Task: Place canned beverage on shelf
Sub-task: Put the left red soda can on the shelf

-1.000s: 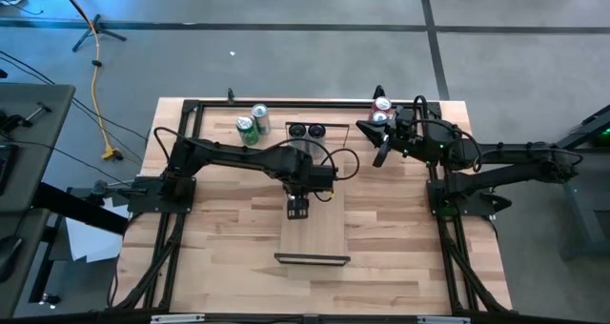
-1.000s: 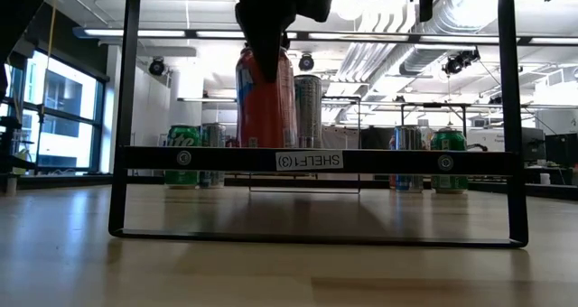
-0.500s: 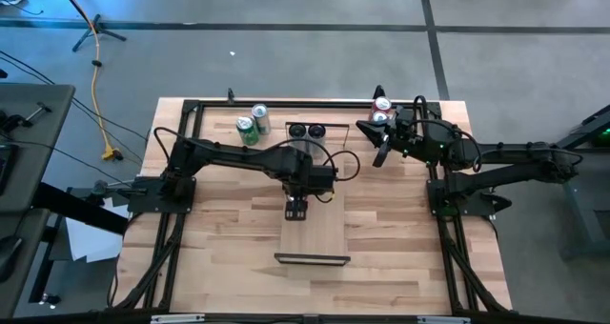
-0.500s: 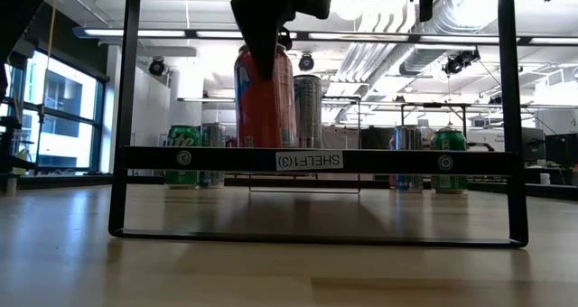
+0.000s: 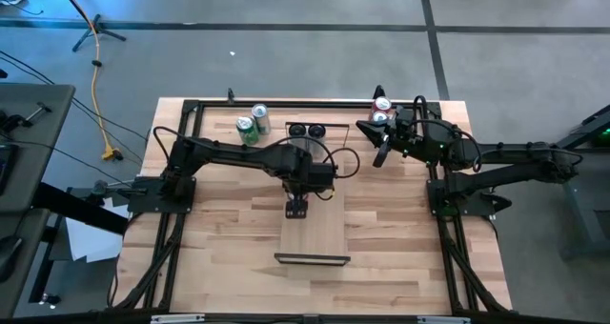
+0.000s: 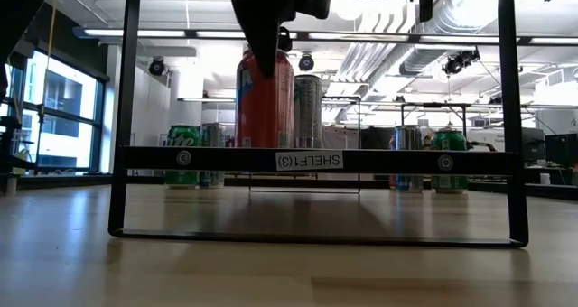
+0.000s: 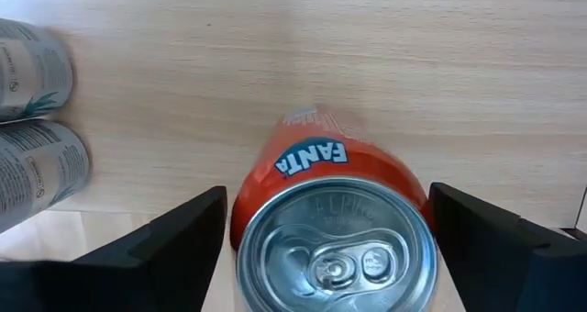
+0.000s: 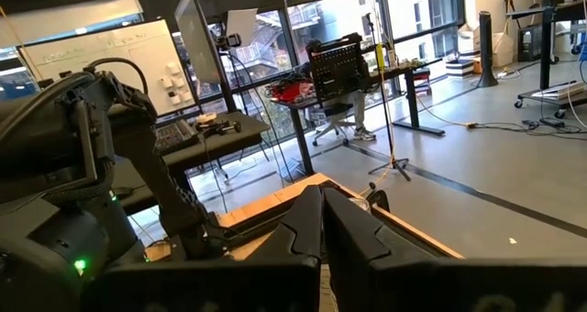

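- The orange can [image 7: 335, 225] stands upright on the shelf [image 5: 315, 236] near its middle, long axis vertical, straight below the left gripper [image 5: 297, 208]
- The left gripper's fingers [image 7: 170, 243] stand apart on either side of the can with gaps showing; half a second ago they sat closer on it
- The right gripper [image 5: 381, 156], fingers together, waits by the table's far right cans [image 5: 381, 111]

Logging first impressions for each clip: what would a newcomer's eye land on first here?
The orange Fanta can standing upright on the pale shelf at mid-table, with the left hand directly above it, fingers spread clear of its sides. Next, the green cans near the table's far edge. The right hand waits shut at the far right.
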Controlling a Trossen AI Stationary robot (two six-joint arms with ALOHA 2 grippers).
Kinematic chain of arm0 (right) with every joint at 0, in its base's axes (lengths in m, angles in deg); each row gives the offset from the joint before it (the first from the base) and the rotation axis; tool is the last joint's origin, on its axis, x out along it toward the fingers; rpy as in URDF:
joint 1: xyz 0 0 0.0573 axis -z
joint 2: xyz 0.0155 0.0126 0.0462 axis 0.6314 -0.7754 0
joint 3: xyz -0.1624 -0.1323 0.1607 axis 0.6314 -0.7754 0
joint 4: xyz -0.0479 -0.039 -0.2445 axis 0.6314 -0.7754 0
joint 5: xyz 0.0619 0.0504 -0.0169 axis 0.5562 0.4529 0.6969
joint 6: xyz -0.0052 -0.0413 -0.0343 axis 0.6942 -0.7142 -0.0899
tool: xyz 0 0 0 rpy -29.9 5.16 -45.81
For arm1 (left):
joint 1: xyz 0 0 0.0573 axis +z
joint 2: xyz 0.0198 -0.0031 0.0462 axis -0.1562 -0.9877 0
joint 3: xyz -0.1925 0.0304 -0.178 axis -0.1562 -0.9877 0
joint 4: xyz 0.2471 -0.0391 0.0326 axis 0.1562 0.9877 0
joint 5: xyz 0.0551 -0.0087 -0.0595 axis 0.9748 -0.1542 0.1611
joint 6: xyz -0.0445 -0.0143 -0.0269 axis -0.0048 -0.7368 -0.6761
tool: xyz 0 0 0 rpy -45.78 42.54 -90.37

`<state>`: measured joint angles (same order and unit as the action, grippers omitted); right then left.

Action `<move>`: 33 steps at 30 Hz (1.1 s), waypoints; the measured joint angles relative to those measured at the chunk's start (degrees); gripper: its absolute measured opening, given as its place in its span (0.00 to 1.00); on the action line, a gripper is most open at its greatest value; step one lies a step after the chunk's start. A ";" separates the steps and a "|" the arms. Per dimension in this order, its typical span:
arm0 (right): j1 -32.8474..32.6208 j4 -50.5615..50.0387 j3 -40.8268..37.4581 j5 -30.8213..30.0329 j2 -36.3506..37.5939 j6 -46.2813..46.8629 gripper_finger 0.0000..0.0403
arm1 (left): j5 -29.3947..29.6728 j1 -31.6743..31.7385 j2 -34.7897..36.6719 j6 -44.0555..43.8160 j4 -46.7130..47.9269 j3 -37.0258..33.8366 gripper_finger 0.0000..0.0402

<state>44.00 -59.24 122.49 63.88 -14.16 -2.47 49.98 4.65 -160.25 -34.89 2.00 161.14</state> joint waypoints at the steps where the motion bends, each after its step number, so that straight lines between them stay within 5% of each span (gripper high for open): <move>1: 0.02 -0.07 0.00 0.00 0.00 0.02 0.00 | -0.03 0.06 0.00 -0.01 0.14 0.08 0.83; 13: 0.01 -0.41 0.00 0.00 0.00 0.21 0.00 | -1.49 1.82 1.27 2.91 5.40 13.17 0.83; 20: 0.01 -1.72 0.00 0.00 -0.04 0.20 0.00 | -1.26 1.45 8.64 6.42 3.96 15.65 0.83; 27: 0.01 -2.87 0.00 -0.02 -0.04 1.31 0.00 | -1.09 1.15 18.69 4.76 -3.65 8.71 0.83; 33: 0.02 -3.33 0.00 -0.02 -0.04 1.29 0.00 | -0.96 0.88 31.78 0.42 -22.13 -8.55 0.83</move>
<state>44.02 -62.57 122.49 63.86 -14.21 -1.18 49.02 5.52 -128.47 -34.46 -20.12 152.59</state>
